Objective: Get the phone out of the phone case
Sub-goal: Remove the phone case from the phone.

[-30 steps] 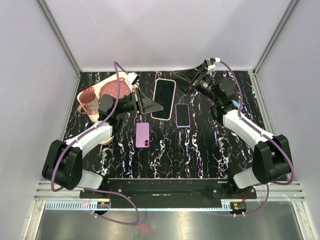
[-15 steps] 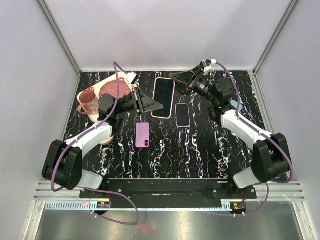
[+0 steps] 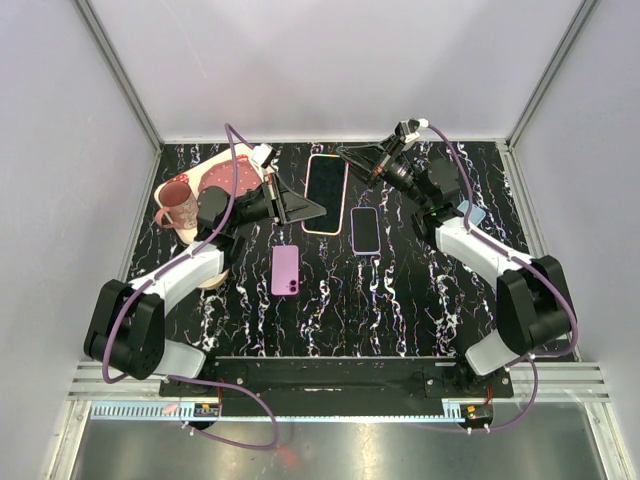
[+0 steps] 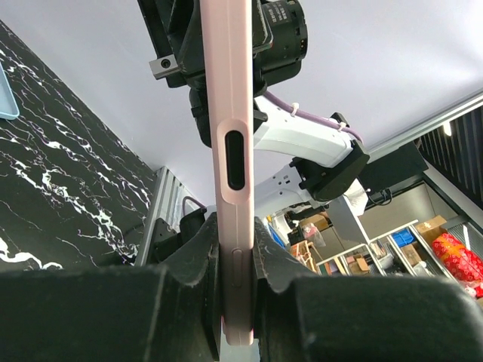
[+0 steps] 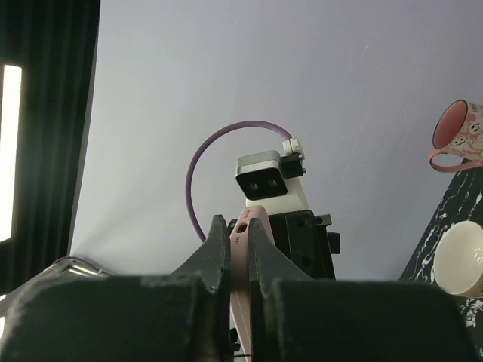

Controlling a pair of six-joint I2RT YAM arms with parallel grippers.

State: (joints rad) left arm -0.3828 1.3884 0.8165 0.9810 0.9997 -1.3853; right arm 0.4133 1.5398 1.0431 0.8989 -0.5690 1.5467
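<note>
From above, the phone shows its dark screen face up inside the pale pink phone case, at the far middle of the table. The left gripper reaches in at the case's left near edge, and the right gripper meets its far right corner. That view is too coarse to show how the fingers stand.

The wrist cameras settle it. The left wrist view looks along the case edge-on. Its side slot shows, and both fingers are pressed narrow against the two faces, with the right arm behind. The right wrist view shows the same pink edge pinched tight between its own fingers, so each tool is closed on the case. It also shows a white bowl, which is largely covered by the left arm from above.

The top view shows what lies on the table:
- a smaller dark phone just right of the case
- a purple phone, back up, nearer
- a pink mug and a plate at the far left
</note>
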